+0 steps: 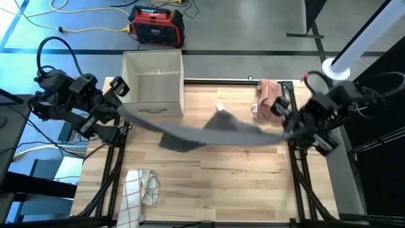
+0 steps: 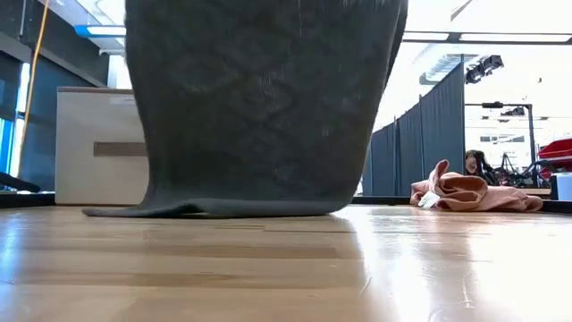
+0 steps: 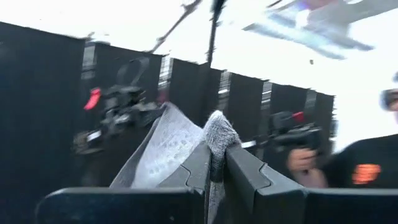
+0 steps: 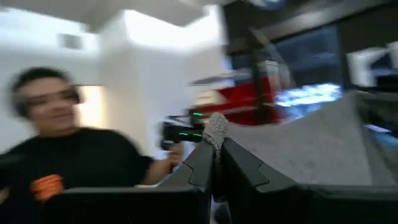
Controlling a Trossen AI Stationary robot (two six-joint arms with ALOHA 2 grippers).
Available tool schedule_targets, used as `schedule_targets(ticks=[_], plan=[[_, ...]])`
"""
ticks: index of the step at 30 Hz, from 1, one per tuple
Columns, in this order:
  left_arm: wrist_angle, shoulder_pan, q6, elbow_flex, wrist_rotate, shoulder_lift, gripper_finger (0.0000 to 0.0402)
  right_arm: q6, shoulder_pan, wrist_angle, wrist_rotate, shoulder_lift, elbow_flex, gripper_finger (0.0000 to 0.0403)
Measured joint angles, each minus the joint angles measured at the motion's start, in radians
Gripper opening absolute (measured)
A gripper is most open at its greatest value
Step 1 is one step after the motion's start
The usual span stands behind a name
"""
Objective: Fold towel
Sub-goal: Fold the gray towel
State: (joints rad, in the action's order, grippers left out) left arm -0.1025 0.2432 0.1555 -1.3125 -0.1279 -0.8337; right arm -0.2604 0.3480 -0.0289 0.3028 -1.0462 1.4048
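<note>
**Now: grey towel held stretched between both hands above the table**

Near edge of the light wooden table (image 1: 209,190): a white cloth with thin checked lines (image 1: 139,187) lies crumpled at the near left corner, well apart from everything else.

Mid-table: the dark grey knitted towel (image 1: 212,132) is lifted and spans the table from left to right. The left hand (image 1: 116,109) is clamped on its left end; the right hand (image 1: 288,130) is clamped on its right end. Left wrist view: towel corner pinched between the two dark fingers (image 3: 245,180), a tuft of grey fabric standing above them. Right wrist view: same picture, a tuft pinched between closed fingers (image 4: 249,177). Low view: the towel hangs as a broad curtain, its bottom edge (image 2: 214,210) touching the table top.

Far side: an open white box (image 1: 153,83) stands at the far left of the table, behind the towel. A crumpled pink cloth (image 1: 269,94) lies at the far right corner.

Beyond the table: a red and black case (image 1: 156,26) sits on the floor; a person in a black shirt (image 4: 68,168) shows in both wrist views, holding a dark device.
</note>
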Motion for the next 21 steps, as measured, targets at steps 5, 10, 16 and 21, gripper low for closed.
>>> schedule_targets(ticks=[5, 10, 16, 21], plan=[[0.141, 0.009, -0.02, 0.0, -0.045, -0.06, 0.0019, 0.197, 0.12, -0.002, -0.041, -0.049, 0.099, 0.0012], [0.147, 0.008, -0.133, -0.081, 0.083, -0.085, 0.0019, 0.444, 0.234, 0.026, -0.335, -0.053, 0.227, 0.0009], [-0.069, -0.001, -0.174, -0.114, 0.362, -0.095, 0.0019, 0.379, 0.271, 0.284, -0.84, -0.045, 0.274, 0.0008], [-0.252, -0.008, -0.207, -0.141, 0.596, -0.103, 0.0019, 0.298, 0.294, 0.519, -1.265, -0.039, 0.3, 0.0008]])
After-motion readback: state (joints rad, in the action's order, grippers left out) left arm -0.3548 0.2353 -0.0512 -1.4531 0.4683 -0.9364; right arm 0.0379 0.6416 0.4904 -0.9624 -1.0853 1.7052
